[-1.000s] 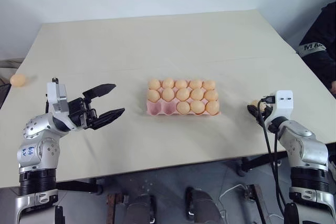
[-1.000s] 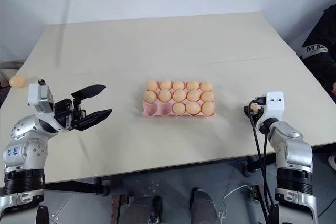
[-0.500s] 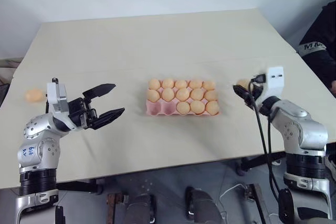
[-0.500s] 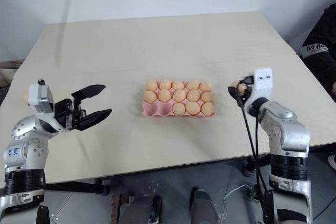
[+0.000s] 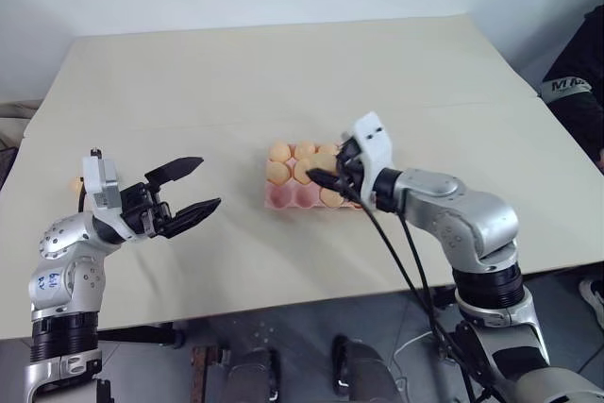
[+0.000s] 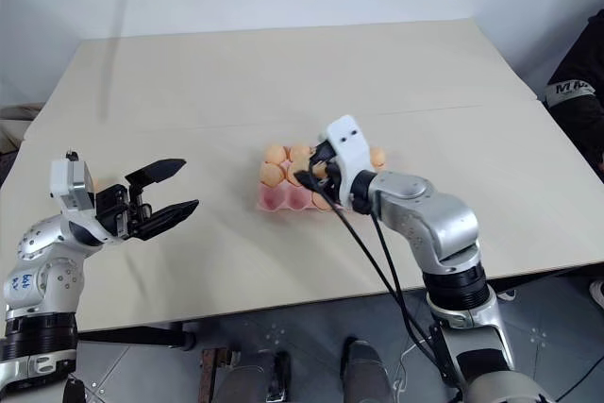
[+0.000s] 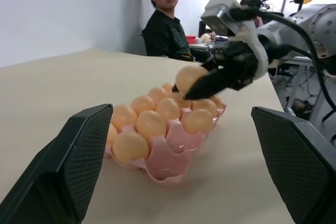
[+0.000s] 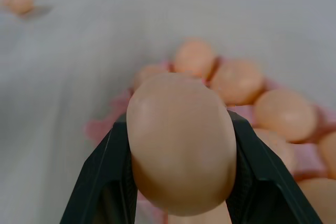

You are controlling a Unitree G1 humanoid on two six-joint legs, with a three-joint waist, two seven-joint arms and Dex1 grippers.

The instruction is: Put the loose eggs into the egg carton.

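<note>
Right gripper (image 7: 195,88) is over the pink egg carton (image 5: 288,195) now, fingers clamped on one loose egg (image 8: 181,142) above the filled cups. Near-left corner cups look empty. Left gripper (image 5: 189,188) hovers well off to the left of the carton, jaws wide apart, holding nothing. Another egg (image 8: 17,0) sits on the table (image 5: 236,73) at its left edge

A: Any readable text?
B: Dark letters on a light band around a person's dark sleeve (image 5: 572,85), far right; begins with "M", rest unclear.
A: Elsewhere?
B: Blue marks on left arm (image 5: 55,278), illegible.
</note>
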